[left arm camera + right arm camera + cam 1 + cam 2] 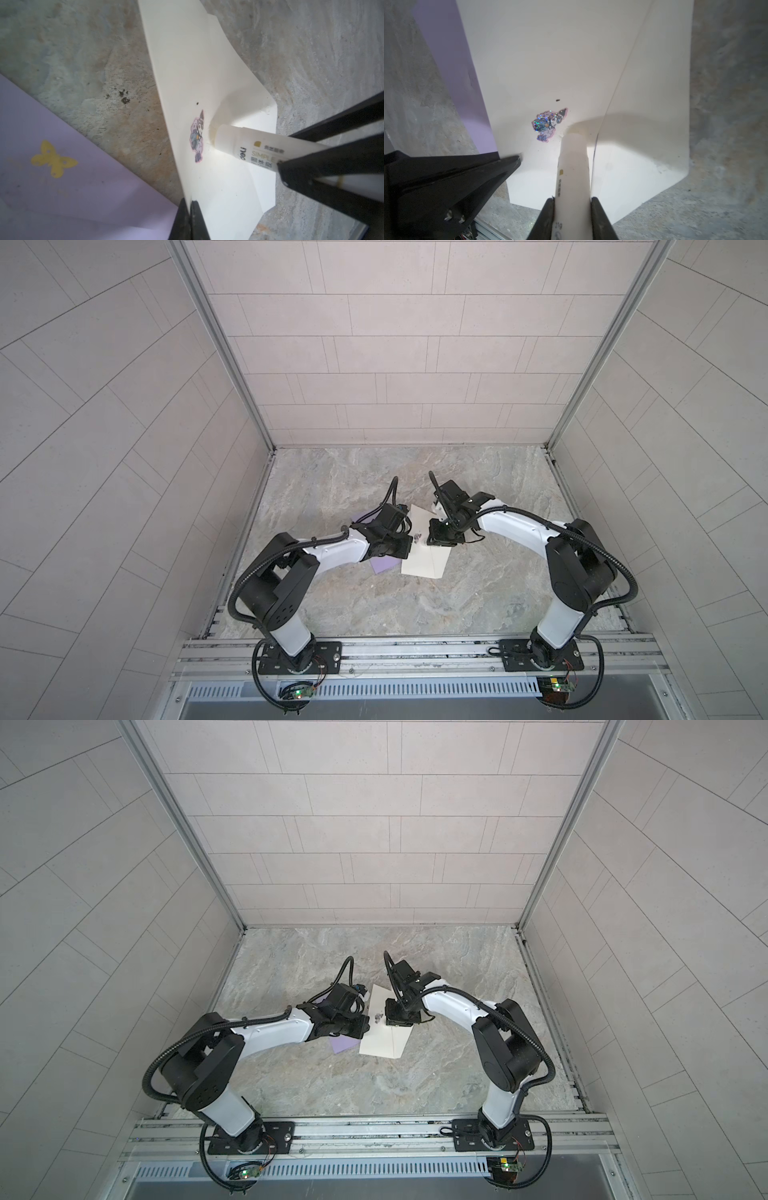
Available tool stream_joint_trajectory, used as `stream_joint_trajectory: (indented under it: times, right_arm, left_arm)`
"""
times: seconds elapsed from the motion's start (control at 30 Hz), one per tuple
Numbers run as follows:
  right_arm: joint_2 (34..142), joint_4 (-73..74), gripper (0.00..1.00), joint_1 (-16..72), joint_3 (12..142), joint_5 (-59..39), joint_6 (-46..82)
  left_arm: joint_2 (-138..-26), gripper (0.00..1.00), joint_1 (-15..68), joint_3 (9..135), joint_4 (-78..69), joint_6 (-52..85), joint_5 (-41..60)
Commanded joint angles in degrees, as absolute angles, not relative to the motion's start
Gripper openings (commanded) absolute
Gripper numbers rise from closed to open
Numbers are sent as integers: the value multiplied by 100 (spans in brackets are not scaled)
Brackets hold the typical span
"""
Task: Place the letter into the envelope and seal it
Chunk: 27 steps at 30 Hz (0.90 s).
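Pinching envelope [187, 62] edge, left fingers [198, 220] | right fingers [601, 218] clamp glue stick [573, 162] | letter [384, 566] half-covered

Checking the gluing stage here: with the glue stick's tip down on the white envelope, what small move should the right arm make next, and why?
Probably slide the glue stick across the envelope beside the sticker to spread glue. Its tip touches the paper, the right gripper is clamped on the tube, and the left gripper pinches the envelope's edge, steadying it.
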<state>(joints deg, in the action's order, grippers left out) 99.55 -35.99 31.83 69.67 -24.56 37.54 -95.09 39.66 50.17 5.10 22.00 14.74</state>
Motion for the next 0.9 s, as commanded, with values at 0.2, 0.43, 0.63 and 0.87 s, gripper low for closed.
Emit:
stream_joint_trajectory:
  times: [0.2, 0.43, 0.63, 0.87]
  right_arm:
    - [10005, -3820, 0, 3167, 7095, -2926, 3727]
    - [10012, -3617, 0, 3173, 7146, -2475, 3874]
    - [10252, -3169, 0, 3180, 7137, -2745, 3998]
    - [10240, -3027, 0, 3151, 7181, -3431, 3964]
  left_arm:
    - [-9360, 0, 3985, 4778, 207, 2033, 1365]
    - [-8946, 0, 4053, 4379, -261, 1856, 1435]
    - [-8835, 0, 4079, 4149, -732, 1837, 1834]
    - [-8890, 0, 4089, 4124, -703, 1854, 1746]
